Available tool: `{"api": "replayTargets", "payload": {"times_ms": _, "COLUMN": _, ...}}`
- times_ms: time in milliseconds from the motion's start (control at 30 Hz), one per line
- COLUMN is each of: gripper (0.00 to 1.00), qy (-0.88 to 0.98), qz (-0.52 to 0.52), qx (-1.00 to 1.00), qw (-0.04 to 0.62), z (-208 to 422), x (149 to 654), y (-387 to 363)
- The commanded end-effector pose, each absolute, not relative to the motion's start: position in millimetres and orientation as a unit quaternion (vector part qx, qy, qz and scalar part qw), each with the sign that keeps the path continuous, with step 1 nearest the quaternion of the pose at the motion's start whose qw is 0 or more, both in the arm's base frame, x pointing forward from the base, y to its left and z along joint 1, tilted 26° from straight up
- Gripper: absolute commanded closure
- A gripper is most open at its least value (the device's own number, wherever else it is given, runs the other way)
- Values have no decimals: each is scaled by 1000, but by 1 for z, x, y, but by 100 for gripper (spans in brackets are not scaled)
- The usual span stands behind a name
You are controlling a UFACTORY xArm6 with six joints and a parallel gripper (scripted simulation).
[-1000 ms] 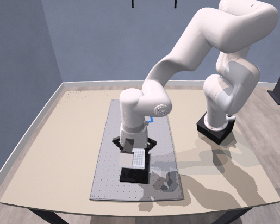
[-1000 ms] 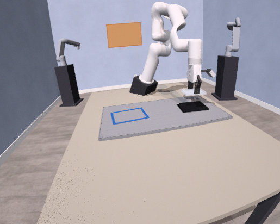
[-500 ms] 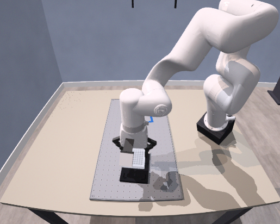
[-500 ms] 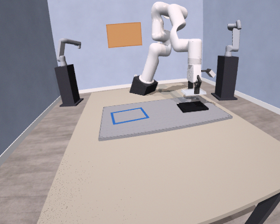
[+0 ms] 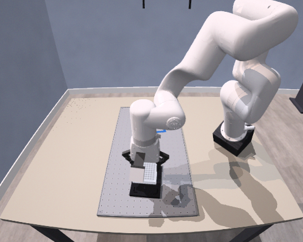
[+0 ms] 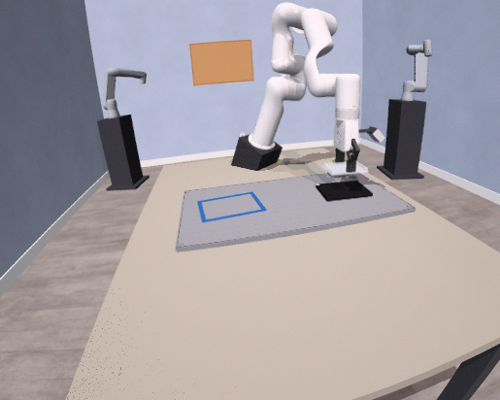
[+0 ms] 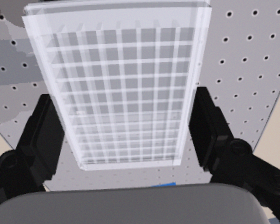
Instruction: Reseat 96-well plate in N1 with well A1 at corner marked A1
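My gripper (image 6: 347,165) is shut on the clear 96-well plate (image 6: 344,168) across its short width and holds it level a little above the black plate nest N1 (image 6: 345,190). In the top view the plate (image 5: 145,172) hangs just beyond the nest (image 5: 145,190), partly under the wrist. In the wrist view the plate (image 7: 119,76) fills the frame between the two black fingers. I cannot tell which corner is cut off. A sliver of the blue tape of B1 (image 7: 165,186) shows below the plate's near edge.
The grey perforated deck (image 6: 288,208) lies on the beige table. The blue taped outline B1 (image 6: 231,207) is at the deck's other end. Two black pedestals with small camera arms (image 6: 119,150) (image 6: 404,135) stand on the floor beside the table. The arm's base (image 5: 233,139) is at the table's right.
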State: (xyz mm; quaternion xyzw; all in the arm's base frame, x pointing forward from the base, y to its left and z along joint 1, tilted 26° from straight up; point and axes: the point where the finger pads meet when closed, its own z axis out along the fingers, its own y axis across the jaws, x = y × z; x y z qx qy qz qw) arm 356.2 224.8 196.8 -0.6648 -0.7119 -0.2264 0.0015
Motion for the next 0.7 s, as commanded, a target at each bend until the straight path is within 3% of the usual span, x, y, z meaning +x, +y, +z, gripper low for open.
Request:
{"api": "replayTargets", "payload": {"times_ms": 0, "gripper": 100, "qy": -712, "qz": -228, "qx": -665, "qw": 1, "z": 192, "x": 359, "y": 227}}
{"api": "replayTargets", "payload": {"times_ms": 667, "gripper": 100, "qy": -712, "qz": -228, "qx": -665, "qw": 1, "z": 165, "x": 368, "y": 237}}
